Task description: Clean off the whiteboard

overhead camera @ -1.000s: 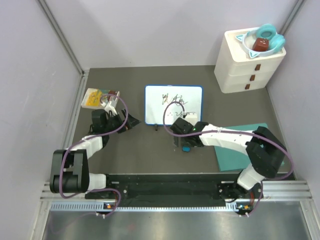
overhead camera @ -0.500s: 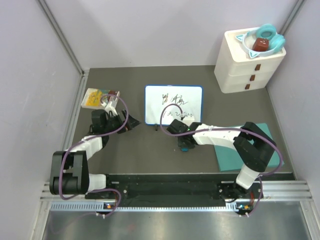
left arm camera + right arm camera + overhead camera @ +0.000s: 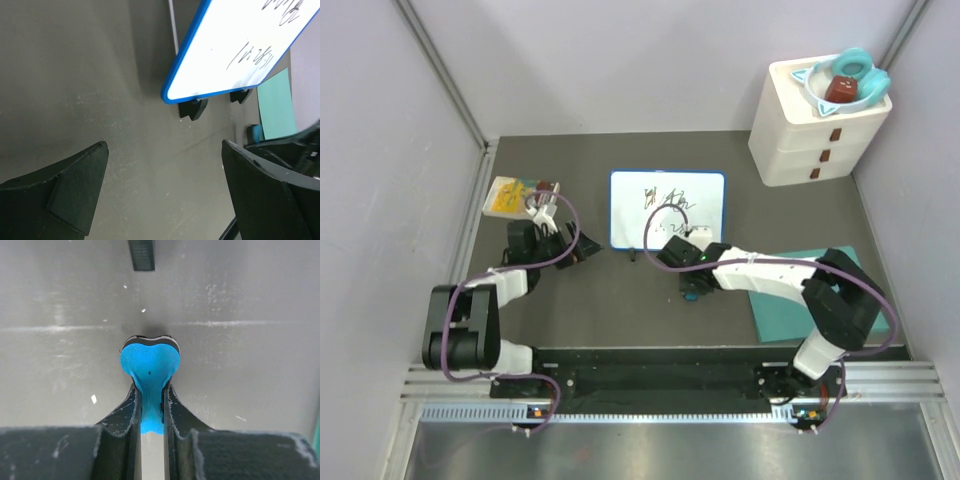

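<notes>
The whiteboard (image 3: 667, 208), white with a thin blue rim and black marker scribbles, lies at the middle of the dark table. In the left wrist view the whiteboard (image 3: 235, 45) fills the upper right. My right gripper (image 3: 690, 290) is just in front of the board's near edge, shut on a blue foam eraser (image 3: 691, 294). In the right wrist view the eraser (image 3: 150, 362) is squeezed thin between the fingers, its black-backed end bulging out against the table. My left gripper (image 3: 580, 247) hangs open and empty to the left of the board, with wide jaws and only table between them (image 3: 164, 147).
A teal mat (image 3: 800, 300) lies under the right forearm at the near right. A white drawer unit (image 3: 820, 130) with teal cat-ear headphones and a brown object on top stands at the back right. A yellow packet (image 3: 508, 195) lies at the far left. Two small black blocks (image 3: 192, 107) sit under the board's near edge.
My right gripper has shut on the blue eraser, which it stood open over one second ago. The left arm has barely moved.
</notes>
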